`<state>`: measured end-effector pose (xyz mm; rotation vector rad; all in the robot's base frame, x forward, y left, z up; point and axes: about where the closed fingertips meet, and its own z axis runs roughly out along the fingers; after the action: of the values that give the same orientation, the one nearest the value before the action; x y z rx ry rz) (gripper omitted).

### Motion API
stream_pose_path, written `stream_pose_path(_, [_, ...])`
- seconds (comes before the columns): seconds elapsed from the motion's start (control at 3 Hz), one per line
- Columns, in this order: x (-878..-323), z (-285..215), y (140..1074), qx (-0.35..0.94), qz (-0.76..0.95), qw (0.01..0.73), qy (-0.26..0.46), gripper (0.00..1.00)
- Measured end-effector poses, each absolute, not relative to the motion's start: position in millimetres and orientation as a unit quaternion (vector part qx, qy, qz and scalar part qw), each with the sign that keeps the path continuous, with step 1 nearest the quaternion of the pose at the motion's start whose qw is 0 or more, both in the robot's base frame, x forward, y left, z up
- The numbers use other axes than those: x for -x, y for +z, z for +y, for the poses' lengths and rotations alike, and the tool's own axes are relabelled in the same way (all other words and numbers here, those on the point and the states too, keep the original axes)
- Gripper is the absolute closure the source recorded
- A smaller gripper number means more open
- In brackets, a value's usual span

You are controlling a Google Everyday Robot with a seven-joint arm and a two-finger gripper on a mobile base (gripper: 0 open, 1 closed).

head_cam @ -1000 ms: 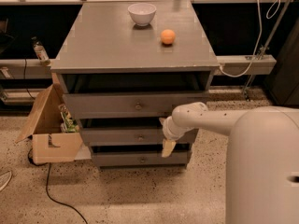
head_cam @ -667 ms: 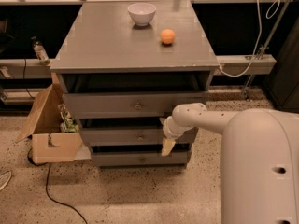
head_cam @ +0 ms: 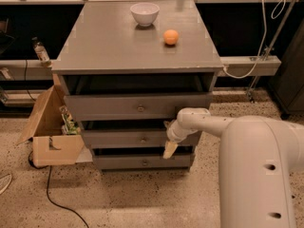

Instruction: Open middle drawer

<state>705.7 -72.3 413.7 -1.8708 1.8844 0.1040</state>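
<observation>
White arm (head_cam: pixel 213 123) bent left, hand (head_cam: pixel 169 149) angled down, before middle drawer (head_cam: pixel 124 139)

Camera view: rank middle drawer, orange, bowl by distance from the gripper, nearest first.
1. middle drawer: the gripper is at its front, right end.
2. orange: up on the cabinet top.
3. bowl: farther back on top.

the middle drawer (head_cam: pixel 118 139), a flat wide grey front with a small brass knob (head_cam: pixel 143 138) at its centre, sits lower centre of the frame; the tool (head_cam: pixel 170 149) hangs at its right end.
</observation>
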Motion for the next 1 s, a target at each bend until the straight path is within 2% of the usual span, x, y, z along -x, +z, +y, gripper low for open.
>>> stream_pose_path(0.33, [-701.6, -68.8, 393.4, 0.683, 0.691, 0.229, 0.051, 0.18])
stream_pose_path(1.0, [-701.9, -69.9, 404.1, 0.688, 0.684, 0.240, 0.047, 0.67])
